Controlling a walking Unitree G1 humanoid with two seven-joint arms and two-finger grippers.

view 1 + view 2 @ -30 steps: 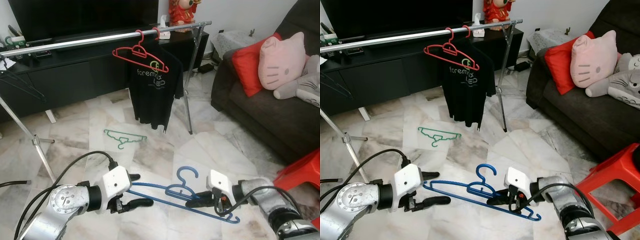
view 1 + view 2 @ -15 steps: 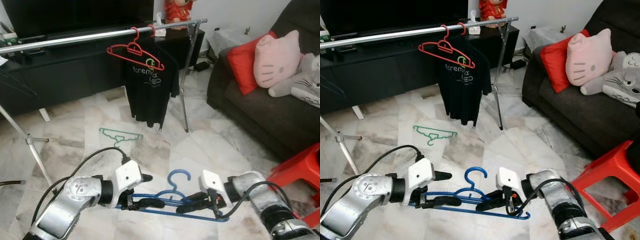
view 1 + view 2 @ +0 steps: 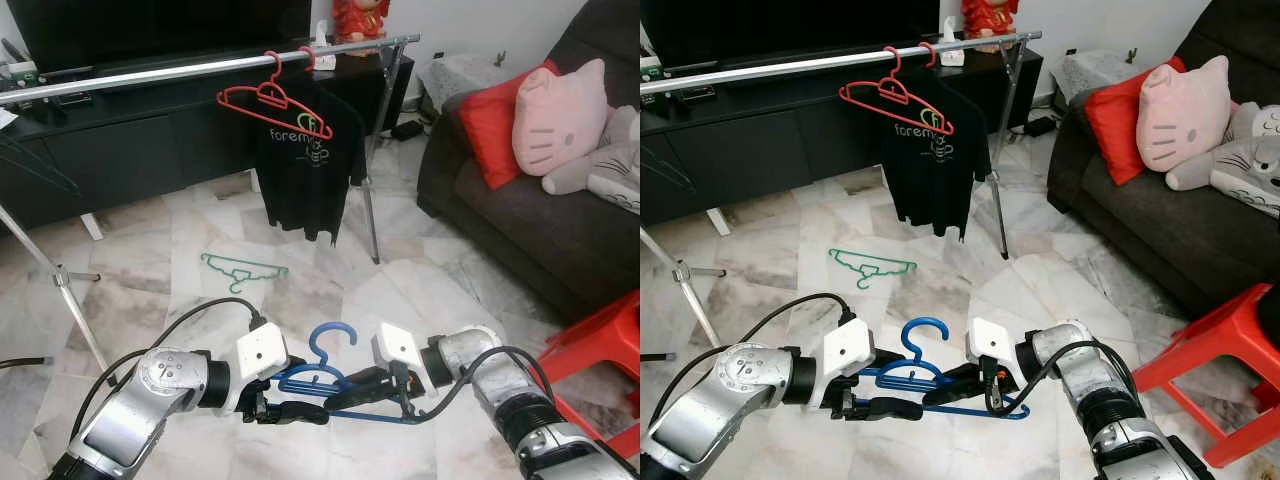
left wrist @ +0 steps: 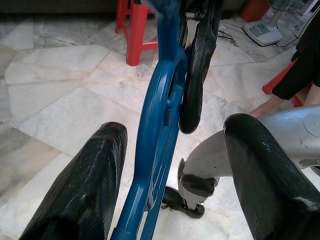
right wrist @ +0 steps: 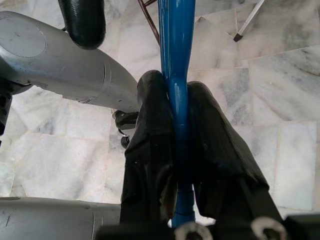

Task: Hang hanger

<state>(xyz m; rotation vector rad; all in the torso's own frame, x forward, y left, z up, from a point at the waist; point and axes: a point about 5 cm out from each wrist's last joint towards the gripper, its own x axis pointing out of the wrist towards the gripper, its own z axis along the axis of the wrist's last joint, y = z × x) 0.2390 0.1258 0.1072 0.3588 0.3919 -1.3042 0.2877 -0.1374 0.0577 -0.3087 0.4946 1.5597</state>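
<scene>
My right gripper point(image 3: 342, 394) is shut on a blue hanger point(image 3: 318, 378) and holds it well above the floor, hook up. In the right wrist view its fingers point(image 5: 150, 115) pinch the blue bar point(image 5: 176, 50). My left gripper point(image 3: 293, 398) is open and straddles the same hanger just left of the hook; the left wrist view shows the blue hanger point(image 4: 162, 120) between the spread fingers point(image 4: 85, 195), apart from both. Farther off stands a silver clothes rail point(image 3: 150, 75) with a red hanger point(image 3: 270, 100) and a black T-shirt point(image 3: 305, 165) on it.
A green hanger point(image 3: 243, 268) lies on the marble floor under the rail. A black TV cabinet point(image 3: 120, 150) runs behind the rail. To the right are a dark sofa point(image 3: 520, 210) with cushions and a red stool point(image 3: 600, 340).
The right gripper has carried the blue hanger left and turned it more upright. The left gripper has come in from the hanger's left end and now straddles it near the hook.
</scene>
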